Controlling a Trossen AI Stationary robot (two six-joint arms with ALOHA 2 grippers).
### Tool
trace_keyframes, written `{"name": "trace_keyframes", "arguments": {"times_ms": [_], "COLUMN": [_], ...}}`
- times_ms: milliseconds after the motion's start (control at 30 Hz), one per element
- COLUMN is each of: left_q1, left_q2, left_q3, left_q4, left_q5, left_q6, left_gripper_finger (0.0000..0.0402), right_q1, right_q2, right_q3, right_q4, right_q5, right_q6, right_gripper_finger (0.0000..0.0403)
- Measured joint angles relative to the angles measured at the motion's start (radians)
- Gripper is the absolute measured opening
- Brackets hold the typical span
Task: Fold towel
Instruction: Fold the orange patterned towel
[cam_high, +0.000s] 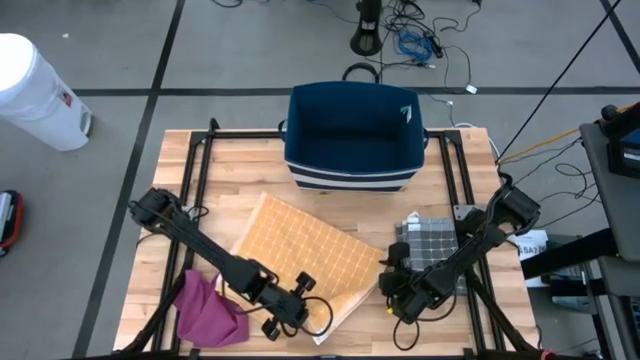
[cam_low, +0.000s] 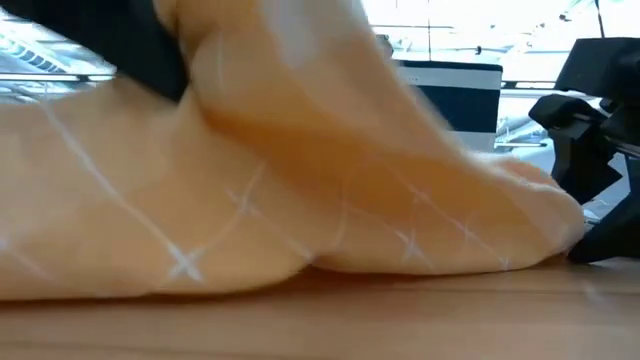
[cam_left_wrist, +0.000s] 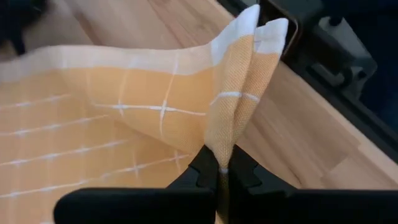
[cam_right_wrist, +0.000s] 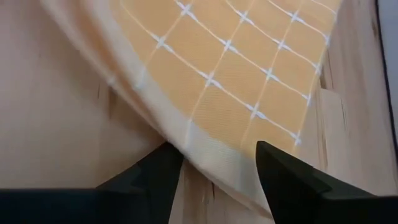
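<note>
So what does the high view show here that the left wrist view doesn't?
Only the high view shows the navy bin, the pink cloth, the grey checked cloth and the open right gripper at the orange towel's right corner. Only the left wrist view shows the left gripper shut on a pinched, doubled corner of the towel, white hems standing upright. Both show the towel on the wooden table.

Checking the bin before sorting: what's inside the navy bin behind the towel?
From above, the navy bin shows only its dark bare floor; nothing visible inside, though its near wall hides a strip.
</note>
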Motion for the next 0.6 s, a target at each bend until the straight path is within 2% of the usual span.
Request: {"name": "trace_keyframes", "arguments": {"times_ms": [200,300,467,533,600], "left_q1": [-0.01,-0.011,-0.01,-0.01,-0.01], "left_q2": [-0.069,-0.09,-0.11,-0.109,-0.109], "left_q3": [0.0,0.0,0.0,0.0,0.0], "left_q4": [0.002,-0.004,-0.026,-0.044,-0.052], "left_q5": [-0.035,-0.058,-0.073,-0.075,-0.077], "left_q6": [0.003,0.009,0.008,0.007,0.008], "left_gripper_finger": [0.0004,0.0004,0.0004,0.0004,0.0004], "right_q1": [0.001,0.0,-0.002,-0.003,-0.003], "right_q2": [0.02,0.021,0.024,0.024,0.022], "right_q3": [-0.002,-0.002,-0.005,-0.005,-0.005], "right_q4": [0.008,0.013,-0.004,-0.005,-0.005], "right_q5": [0.032,0.04,0.035,0.03,0.028], "right_q6": [0.016,0.016,0.035,0.042,0.059], "right_gripper_finger": [0.0162,0.0124,0.0025,0.0008,0.0008]}}
